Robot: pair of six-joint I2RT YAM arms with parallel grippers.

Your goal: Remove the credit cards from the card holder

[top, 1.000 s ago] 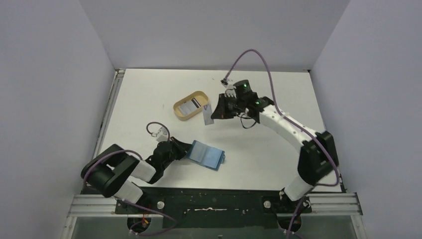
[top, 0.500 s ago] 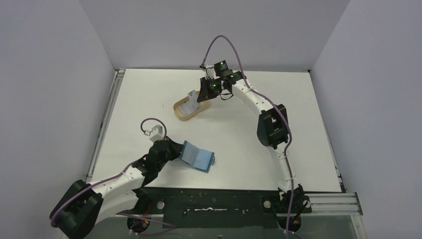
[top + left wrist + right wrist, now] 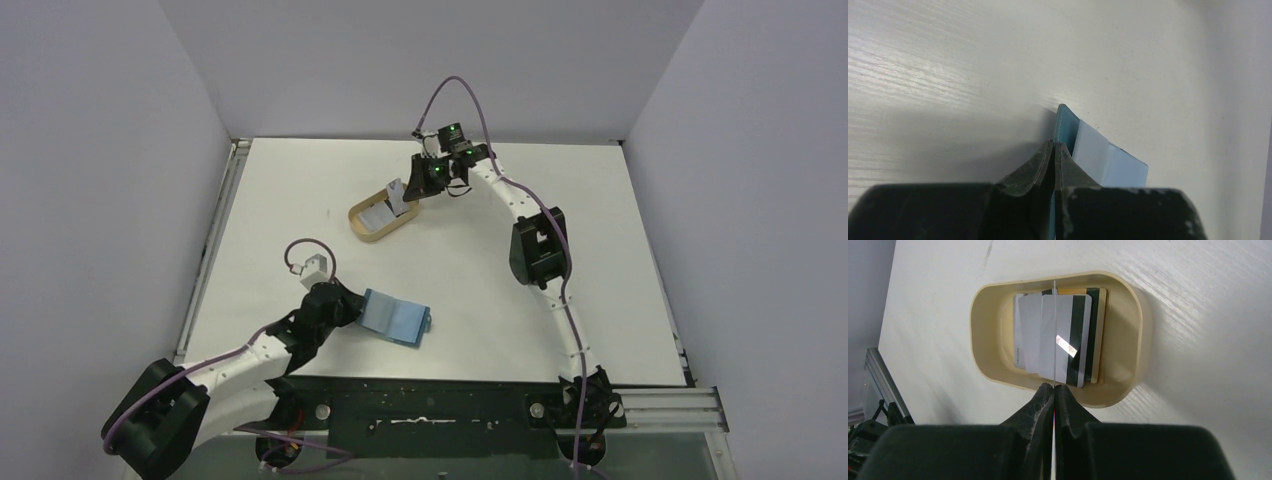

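Over the far tray: card arrived
Right gripper point(image 3: 1053, 388), swung leftward, pinches a credit card point(image 3: 395, 191) above the tan tray point(image 3: 979, 340); left gripper point(image 3: 1054, 145) clamps the card holder point(image 3: 400, 320) by its edge, near left. Release seems next.

We find the tray point(image 3: 372, 232) on the table point(image 3: 600, 200), left of centre toward the far side, with a stack of credit cards point(image 3: 1068, 340) lying in it. Over the tray's right end sits the right gripper point(image 3: 405, 195), pinching a single card point(image 3: 1054, 315) on edge above the stack. The card holder point(image 3: 398, 318) lies unfolded on the table, well apart on the near side, its left edge pinched by the left gripper point(image 3: 352, 305).
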